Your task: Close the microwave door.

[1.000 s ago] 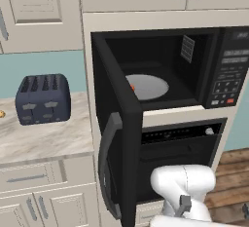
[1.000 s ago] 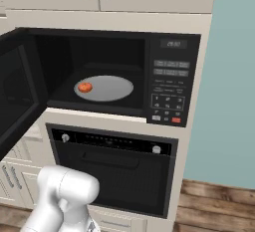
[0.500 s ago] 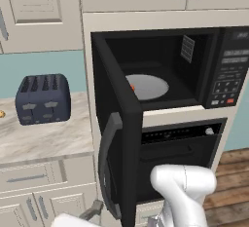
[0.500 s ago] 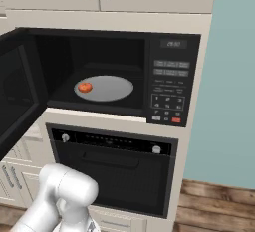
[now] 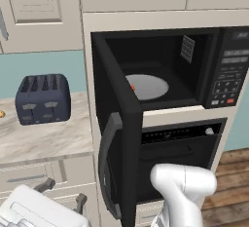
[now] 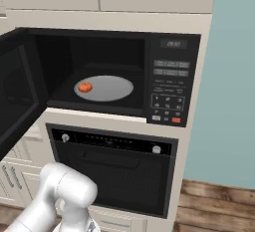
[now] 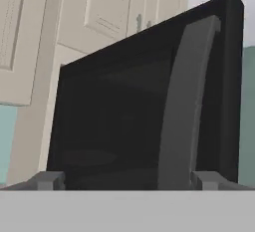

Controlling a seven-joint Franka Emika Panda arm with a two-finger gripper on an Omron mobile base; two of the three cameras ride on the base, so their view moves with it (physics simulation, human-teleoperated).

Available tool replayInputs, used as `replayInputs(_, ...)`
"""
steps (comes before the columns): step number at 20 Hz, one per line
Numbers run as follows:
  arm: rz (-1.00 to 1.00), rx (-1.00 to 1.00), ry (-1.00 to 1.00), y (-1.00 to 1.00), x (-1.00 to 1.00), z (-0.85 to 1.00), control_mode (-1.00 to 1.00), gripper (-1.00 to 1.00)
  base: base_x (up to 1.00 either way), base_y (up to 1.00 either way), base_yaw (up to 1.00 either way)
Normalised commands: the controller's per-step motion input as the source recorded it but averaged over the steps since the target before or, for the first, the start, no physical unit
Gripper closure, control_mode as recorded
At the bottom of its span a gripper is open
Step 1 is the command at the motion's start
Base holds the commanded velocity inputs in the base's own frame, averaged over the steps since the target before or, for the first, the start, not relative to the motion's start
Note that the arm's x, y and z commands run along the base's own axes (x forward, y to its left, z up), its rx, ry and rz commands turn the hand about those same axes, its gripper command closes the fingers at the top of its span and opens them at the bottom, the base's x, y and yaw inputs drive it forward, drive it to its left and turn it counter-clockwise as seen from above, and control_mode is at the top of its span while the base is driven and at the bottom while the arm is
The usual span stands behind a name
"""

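Note:
The microwave door (image 5: 124,128) stands wide open, swung out on its left hinge toward me, edge-on in the left base view, with its curved grey bar handle (image 5: 108,165) on the outer face. From the right base camera the door (image 6: 15,91) shows its inner glass side. My gripper (image 5: 63,194) is low and left of the door, facing its outer face, open with nothing between its fingers. In the hand view the door (image 7: 119,121) and handle (image 7: 189,101) loom close ahead of the gripper (image 7: 127,181), whose fingertips (image 7: 47,180) are spread wide.
Inside the microwave a small red item (image 6: 85,87) lies on the grey turntable plate (image 6: 107,87). The keypad (image 6: 169,94) is on the right. A black oven (image 6: 114,169) sits below. A dark toaster (image 5: 43,98) stands on the marble counter (image 5: 44,141).
My hand has swung left and risen into the lower left of the left base view, with its fingers now in sight. The door has not moved.

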Motion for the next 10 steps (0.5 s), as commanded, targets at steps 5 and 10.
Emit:
replayInputs(5, -0.23, -0.13, 0.02, 0.0, 1.0, -0.65, -1.0, -1.0, 0.0, 0.0, 0.0)
replayInputs(10, -0.38, -0.08, 0.11, -0.72, 0.52, -0.12, -1.0, -1.0, 0.0, 0.0, 0.0)
